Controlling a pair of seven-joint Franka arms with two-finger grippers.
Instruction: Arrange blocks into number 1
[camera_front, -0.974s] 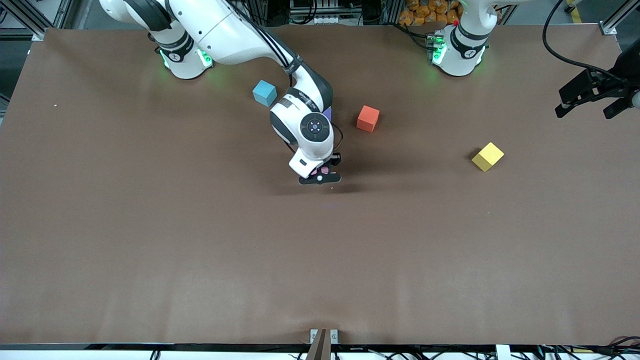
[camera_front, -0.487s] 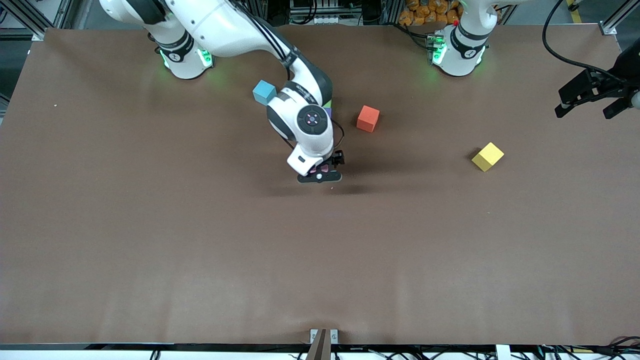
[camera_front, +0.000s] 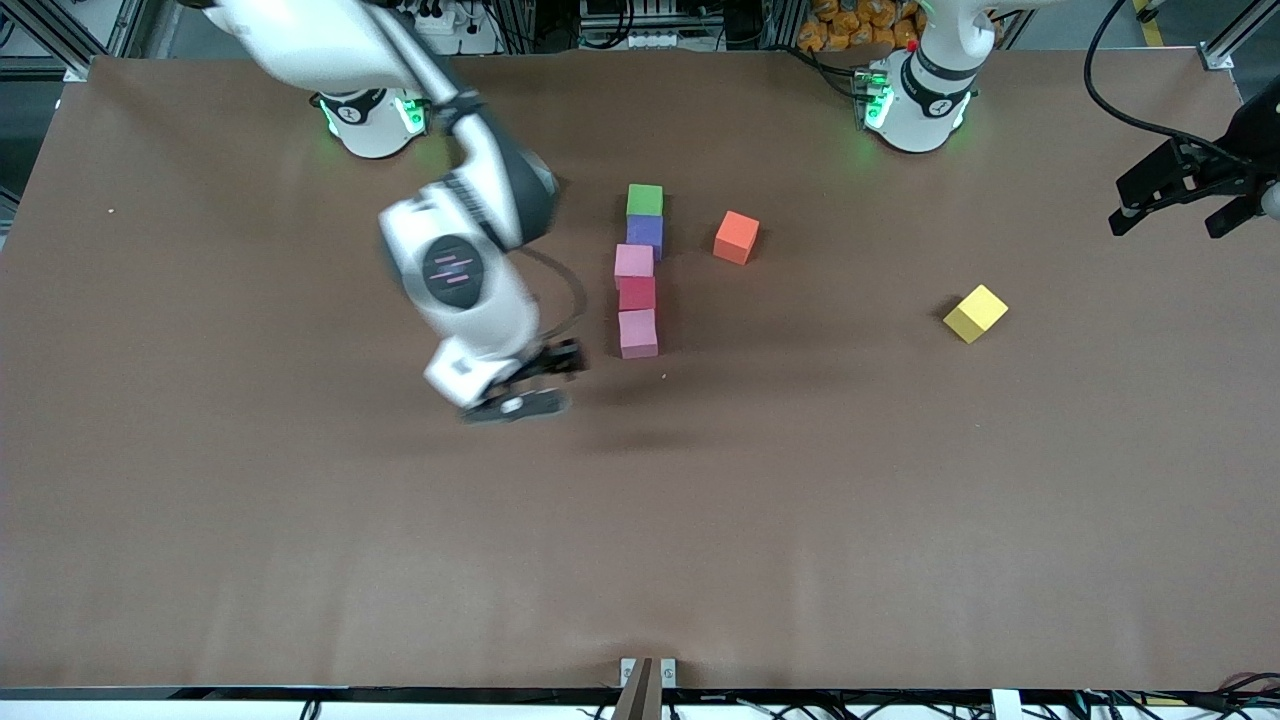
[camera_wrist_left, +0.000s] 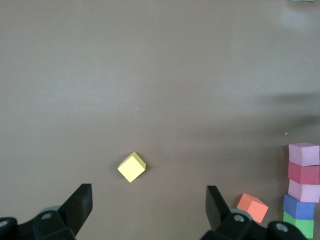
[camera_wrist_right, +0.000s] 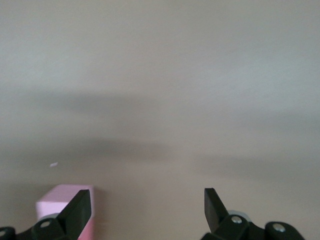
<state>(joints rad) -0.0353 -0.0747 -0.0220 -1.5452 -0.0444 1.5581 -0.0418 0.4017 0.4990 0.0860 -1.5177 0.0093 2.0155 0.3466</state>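
At table centre, column (camera_front: 638, 270): 5 blocks, 12-to-6 o'clock, nearest pink block (camera_front: 638, 333) placed.
Right gripper (camera_front: 520, 392): fingers apart, empty; clear away toward 8 o'clock without nudging it.
Left gripper (camera_front: 1180, 205): apart, waiting.

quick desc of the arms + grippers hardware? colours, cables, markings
Both arms have glossy white shells with black joint bands and green lights glowing at the bases. The right arm's wrist carries a round black cap with small pink marks, and a thin black cable loops beside it. Right gripper and left gripper are black, with blunt black fingers.
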